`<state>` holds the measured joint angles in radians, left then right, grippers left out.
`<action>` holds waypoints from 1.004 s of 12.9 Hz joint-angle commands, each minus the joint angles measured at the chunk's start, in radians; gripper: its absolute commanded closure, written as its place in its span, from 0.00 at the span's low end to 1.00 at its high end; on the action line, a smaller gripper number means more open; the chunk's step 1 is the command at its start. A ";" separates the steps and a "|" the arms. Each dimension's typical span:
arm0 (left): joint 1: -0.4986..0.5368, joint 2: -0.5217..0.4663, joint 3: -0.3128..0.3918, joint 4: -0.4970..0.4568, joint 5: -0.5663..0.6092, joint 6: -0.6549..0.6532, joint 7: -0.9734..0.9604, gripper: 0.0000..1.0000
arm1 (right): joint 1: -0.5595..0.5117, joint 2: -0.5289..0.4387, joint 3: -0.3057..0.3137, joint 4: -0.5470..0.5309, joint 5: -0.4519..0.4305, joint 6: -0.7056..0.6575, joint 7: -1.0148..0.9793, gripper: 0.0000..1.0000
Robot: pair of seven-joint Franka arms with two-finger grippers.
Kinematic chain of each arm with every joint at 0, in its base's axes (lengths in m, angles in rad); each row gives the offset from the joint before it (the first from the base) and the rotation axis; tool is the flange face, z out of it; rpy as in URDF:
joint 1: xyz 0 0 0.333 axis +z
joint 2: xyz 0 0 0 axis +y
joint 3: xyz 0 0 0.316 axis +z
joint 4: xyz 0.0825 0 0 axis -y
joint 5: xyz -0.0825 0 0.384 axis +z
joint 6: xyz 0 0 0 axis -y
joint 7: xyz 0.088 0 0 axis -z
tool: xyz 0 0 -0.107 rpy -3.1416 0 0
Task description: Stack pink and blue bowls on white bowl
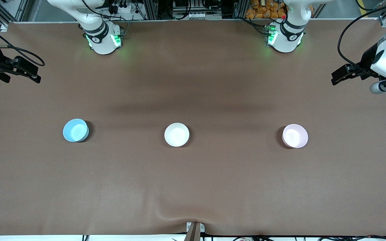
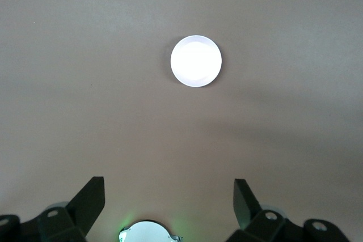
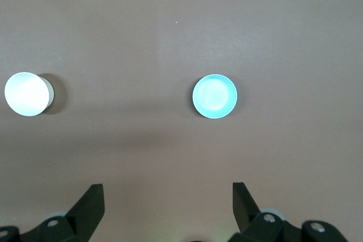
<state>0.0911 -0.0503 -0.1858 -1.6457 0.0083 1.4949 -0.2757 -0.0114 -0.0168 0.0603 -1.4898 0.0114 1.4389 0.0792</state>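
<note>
Three bowls stand in a row across the middle of the brown table. The blue bowl is toward the right arm's end, the white bowl in the middle, the pink bowl toward the left arm's end. My right gripper hangs open and empty, high over the table's edge at its own end. Its wrist view shows the blue bowl and the white bowl past its gripper. My left gripper hangs open and empty, high over its own end. Its wrist view shows the pink bowl, washed out pale, past its gripper.
The two arm bases stand at the table's back edge; the left one also shows in the left wrist view. The brown cloth has a wrinkle by a small bracket at the edge nearest the front camera.
</note>
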 commanded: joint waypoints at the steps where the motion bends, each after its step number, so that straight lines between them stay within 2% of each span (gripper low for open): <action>1: 0.009 -0.011 -0.006 -0.022 -0.010 0.022 0.009 0.00 | -0.015 -0.011 0.010 -0.001 0.009 -0.008 -0.009 0.00; 6: 0.009 -0.002 -0.011 -0.043 -0.010 0.060 0.007 0.00 | -0.015 -0.011 0.010 -0.001 0.009 -0.008 -0.007 0.00; 13: 0.041 0.009 -0.003 -0.247 -0.010 0.368 0.009 0.00 | -0.016 -0.009 0.009 -0.001 0.009 -0.008 -0.009 0.00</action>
<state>0.1038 -0.0256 -0.1859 -1.8313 0.0083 1.7921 -0.2757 -0.0116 -0.0167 0.0597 -1.4898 0.0114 1.4386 0.0792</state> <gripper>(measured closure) 0.000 0.000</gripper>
